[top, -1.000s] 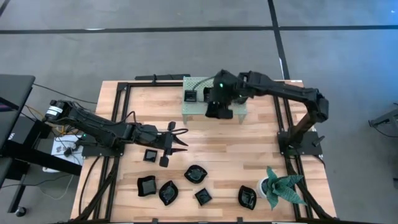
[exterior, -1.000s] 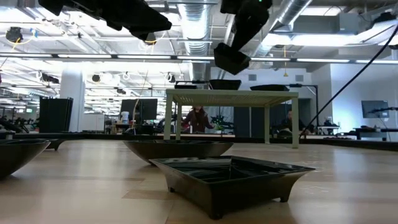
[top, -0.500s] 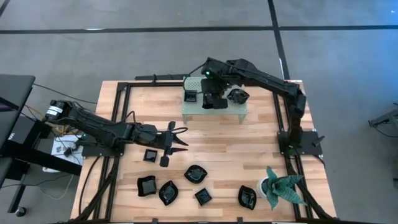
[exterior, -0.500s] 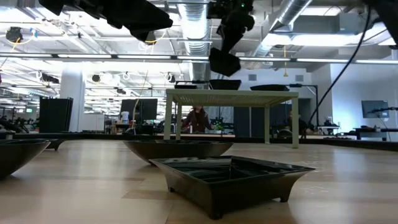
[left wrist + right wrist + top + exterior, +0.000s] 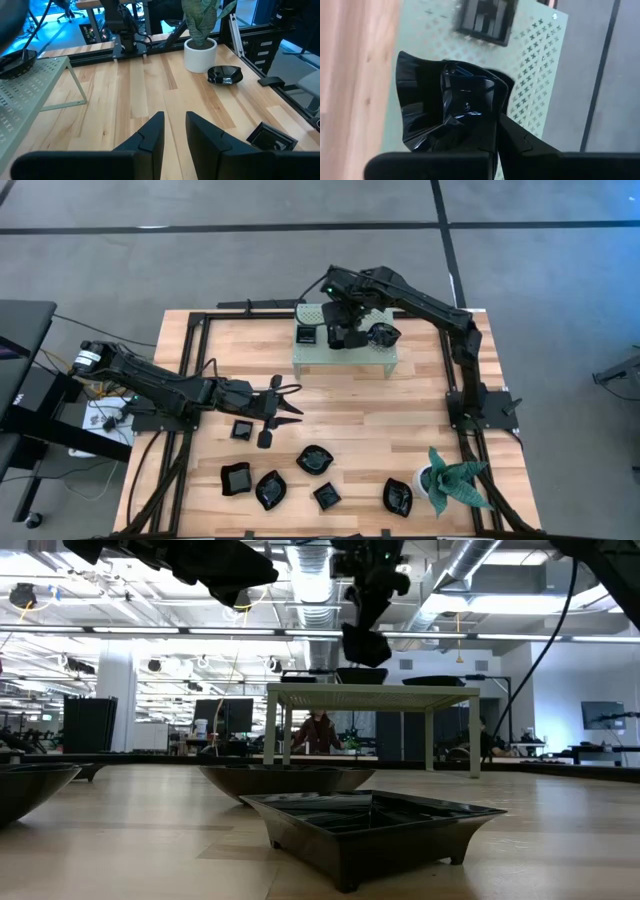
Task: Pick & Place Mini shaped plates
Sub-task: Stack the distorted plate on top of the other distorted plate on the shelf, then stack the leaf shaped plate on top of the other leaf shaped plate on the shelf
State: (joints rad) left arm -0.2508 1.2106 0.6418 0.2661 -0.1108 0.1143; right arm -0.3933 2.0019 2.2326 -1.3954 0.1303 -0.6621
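Mini black plates lie on the wooden table in the high view: a square one (image 5: 241, 429), another (image 5: 236, 477), leaf-shaped ones (image 5: 270, 489) (image 5: 315, 459) and more near the near edge. Two rest on the green perforated stand (image 5: 345, 358): a square plate (image 5: 306, 335) and a scalloped one (image 5: 382, 333). My right gripper (image 5: 340, 332) hovers over the stand between them, shut on a black plate (image 5: 445, 110). My left gripper (image 5: 285, 405) (image 5: 174, 135) waits open above the table's left middle, touching nothing. My right gripper pinches the black plate by its rim (image 5: 487, 107) between its two fingers (image 5: 520, 140), coming from above and pointing down. The plate is lifted clear above the stand top (image 5: 540, 75), and in the low view it hangs tilted below the gripper (image 5: 365, 640).
A green spiky plant in a white pot (image 5: 450, 480) stands at the table's near right corner. Black frame rails (image 5: 190, 370) run along the table's sides. Bare wood (image 5: 400, 420) lies between the stand and the plates. People and desks show beyond the table in the low view.
My right gripper has moved toward the table's far edge over the stand, still carrying the plate. The arm's sweep has uncovered the scalloped plate on the stand. The left arm has kept still.
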